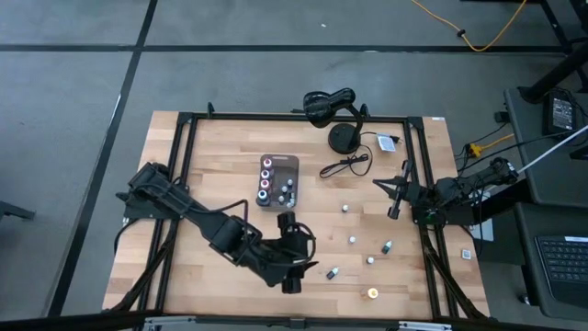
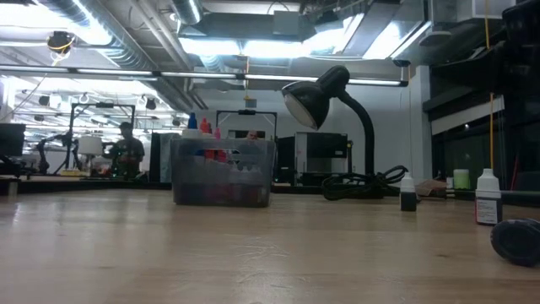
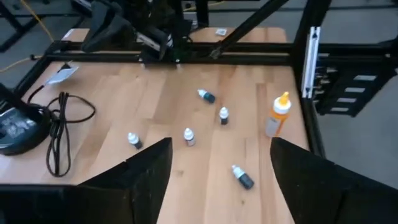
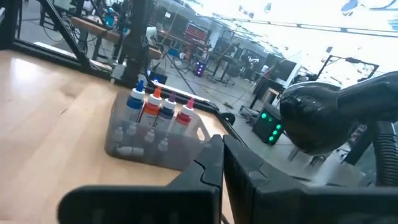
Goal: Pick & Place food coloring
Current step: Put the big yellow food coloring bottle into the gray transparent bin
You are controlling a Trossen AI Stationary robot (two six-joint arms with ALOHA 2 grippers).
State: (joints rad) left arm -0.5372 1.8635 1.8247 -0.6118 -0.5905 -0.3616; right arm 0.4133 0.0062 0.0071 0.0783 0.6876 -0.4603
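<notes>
Robotics lab or workshop: wooden surface [image 1: 230,175] in a black metal frame [image 1: 294,117] on a grey concrete floor [image 1: 73,83], exposed ceiling ducts [image 2: 126,38] with strip lights, workbenches and a person [image 2: 126,152] at 10 o'clock, keyboard [image 1: 562,262] at 4 o'clock.

Gray floor [image 1: 83,83] w/ dark seams is surrounding the wooden table [image 1: 211,175]. Beyond the table, ceiling light strips [image 2: 253,46] are glowing over lab benches; a person [image 2: 126,152] is sitting far behind it. Yellow cable [image 1: 478,37] is lying on floor past it.
</notes>
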